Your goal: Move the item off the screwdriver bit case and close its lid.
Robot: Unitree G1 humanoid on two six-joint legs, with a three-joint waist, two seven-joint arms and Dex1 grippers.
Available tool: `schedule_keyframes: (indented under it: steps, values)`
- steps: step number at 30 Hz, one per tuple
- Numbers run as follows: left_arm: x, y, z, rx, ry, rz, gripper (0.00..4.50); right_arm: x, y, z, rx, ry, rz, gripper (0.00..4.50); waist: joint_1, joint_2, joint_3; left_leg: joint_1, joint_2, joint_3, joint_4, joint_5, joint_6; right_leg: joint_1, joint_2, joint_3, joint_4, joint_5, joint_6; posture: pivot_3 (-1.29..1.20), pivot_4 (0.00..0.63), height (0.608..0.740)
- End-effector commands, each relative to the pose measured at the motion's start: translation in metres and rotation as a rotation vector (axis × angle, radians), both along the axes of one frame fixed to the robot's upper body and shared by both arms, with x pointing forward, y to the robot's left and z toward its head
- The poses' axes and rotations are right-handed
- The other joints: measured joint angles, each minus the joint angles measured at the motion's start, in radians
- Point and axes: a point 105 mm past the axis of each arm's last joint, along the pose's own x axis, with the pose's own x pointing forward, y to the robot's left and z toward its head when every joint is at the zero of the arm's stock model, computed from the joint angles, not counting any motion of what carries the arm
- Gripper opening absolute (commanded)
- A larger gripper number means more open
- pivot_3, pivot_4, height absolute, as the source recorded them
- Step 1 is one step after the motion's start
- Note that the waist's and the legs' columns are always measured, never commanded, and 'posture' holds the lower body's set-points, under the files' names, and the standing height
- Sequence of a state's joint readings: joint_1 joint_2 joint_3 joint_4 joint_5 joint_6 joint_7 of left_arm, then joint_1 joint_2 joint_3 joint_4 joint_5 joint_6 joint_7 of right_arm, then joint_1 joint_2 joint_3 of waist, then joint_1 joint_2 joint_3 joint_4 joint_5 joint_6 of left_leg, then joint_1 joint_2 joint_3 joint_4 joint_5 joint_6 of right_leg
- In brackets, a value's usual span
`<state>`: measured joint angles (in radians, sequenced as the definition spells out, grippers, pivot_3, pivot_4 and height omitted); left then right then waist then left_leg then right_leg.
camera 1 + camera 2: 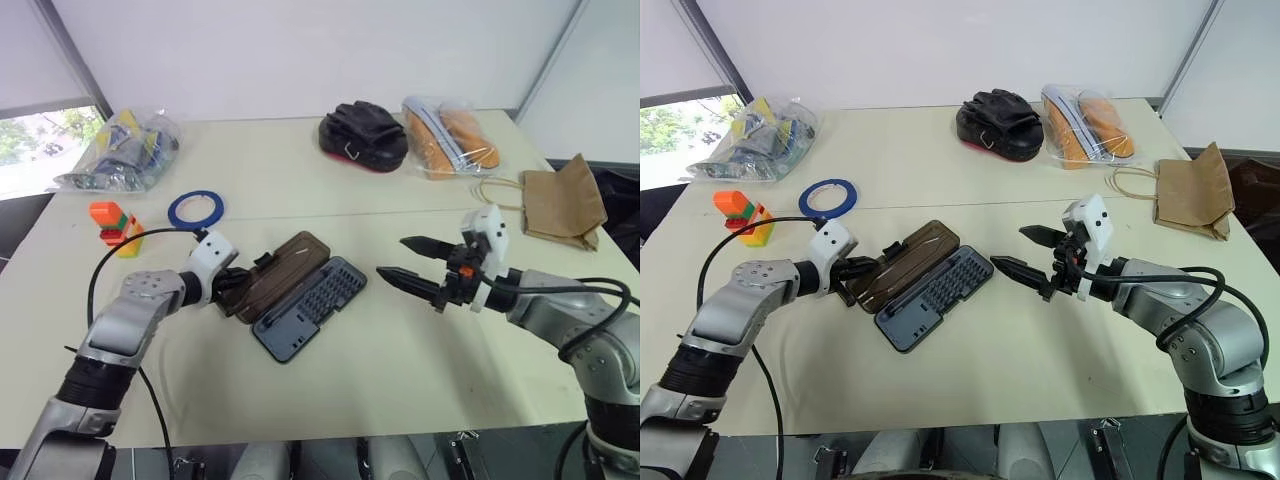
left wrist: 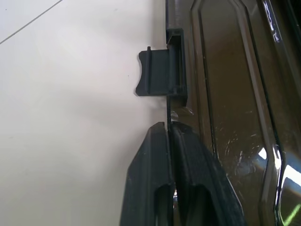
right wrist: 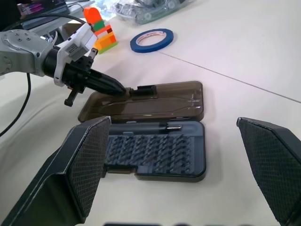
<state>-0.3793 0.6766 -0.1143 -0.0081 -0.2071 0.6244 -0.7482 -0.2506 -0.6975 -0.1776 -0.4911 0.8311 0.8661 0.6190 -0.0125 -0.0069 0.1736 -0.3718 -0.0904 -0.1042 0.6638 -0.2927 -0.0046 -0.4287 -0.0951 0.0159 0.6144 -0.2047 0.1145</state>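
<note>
- Left pincer (image 1: 862,270) pinches the open lid (image 1: 908,263) edge beside its latch tab (image 2: 157,73) (blue tape ring (image 1: 830,197) already on the counter (image 1: 1040,350)).
- Right pincer (image 1: 1034,254) hangs spread beside the case tray (image 1: 940,295).
- Best swing the lid over its hinge, keeping grip clear of the tab.

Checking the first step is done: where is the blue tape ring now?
The blue tape ring lies flat on the table, off the open case, on the robot's left beside the block stack.

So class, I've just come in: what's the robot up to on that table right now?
The left gripper has pinched the edge of the brown lid of the open bit case, beside its black latch. The lid lies flat on the table. The blue tape ring sits on the table, away from the case. The right gripper hovers open nearby.
</note>
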Motion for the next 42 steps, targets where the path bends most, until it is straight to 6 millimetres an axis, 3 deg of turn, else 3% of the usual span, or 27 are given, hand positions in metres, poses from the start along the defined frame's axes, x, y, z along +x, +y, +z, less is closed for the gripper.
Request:
schedule_keyframes:
  steps: [1,5,8,15,21,32,41,42]
  values:
    - [0.01,0.021,-0.006,0.119,-0.005,0.014,0.12,-0.002,0.0,0.012,0.006,-0.054,0.009,4.5,0.002,0.0,0.0,0.0,0.0,0.0,0.0,0.0,0.0,0.0,0.0,0.0,0.0,0.0,0.0,0.0,0.15,0.74]
    - [0.041,-0.006,0.031,0.285,-0.268,-0.293,0.12,0.002,-0.003,0.009,-0.002,-0.047,0.002,4.5,0.013,-0.002,0.001,-0.001,0.0,0.0,0.001,0.001,-0.001,0.0,0.0,-0.001,0.0,0.0,0.0,0.0,0.15,0.74]
    - [0.05,-0.036,0.054,0.376,-0.421,-0.582,0.12,0.002,-0.003,0.008,-0.002,-0.045,0.0,4.5,0.025,-0.003,0.002,-0.002,0.0,0.0,0.002,0.001,-0.002,0.0,0.0,-0.001,-0.002,0.001,-0.001,0.0,0.15,0.74]
    - [0.045,-0.07,0.05,0.412,-0.446,-0.917,0.12,-0.003,-0.005,0.004,0.004,-0.037,-0.028,4.5,0.023,-0.003,0.002,-0.007,-0.002,0.002,0.001,-0.002,0.003,-0.004,-0.002,-0.001,-0.005,0.0,0.0,0.0,0.15,0.74]
    - [0.047,-0.086,0.036,0.388,-0.414,-0.933,0.12,-0.008,-0.005,0.001,0.008,-0.033,-0.059,4.5,0.024,-0.004,0.002,-0.02,-0.003,0.003,0.005,-0.001,0.002,-0.015,-0.002,-0.001,-0.002,0.001,0.001,0.0,0.15,0.74]
    - [0.061,-0.065,0.026,0.437,-0.349,-0.78,0.12,-0.003,-0.005,0.0,0.014,-0.034,-0.068,4.5,0.023,-0.004,0.002,-0.017,-0.003,0.002,0.005,-0.001,0.004,-0.013,-0.002,-0.001,0.0,0.002,0.002,0.0,0.15,0.74]
    - [0.064,-0.061,0.032,0.418,-0.378,-0.728,0.12,0.001,-0.002,0.001,0.018,-0.039,-0.047,4.5,0.021,-0.004,0.002,-0.014,-0.003,0.003,0.005,-0.001,0.003,-0.012,-0.001,0.0,0.002,0.002,0.003,0.0,0.15,0.74]
    - [0.065,-0.062,0.033,0.408,-0.382,-0.72,0.38,0.001,-0.002,0.001,0.018,-0.039,-0.046,4.5,0.021,-0.004,0.002,-0.014,-0.003,0.002,0.005,-0.001,0.003,-0.012,-0.001,0.0,0.002,0.002,0.003,0.0,0.15,0.74]
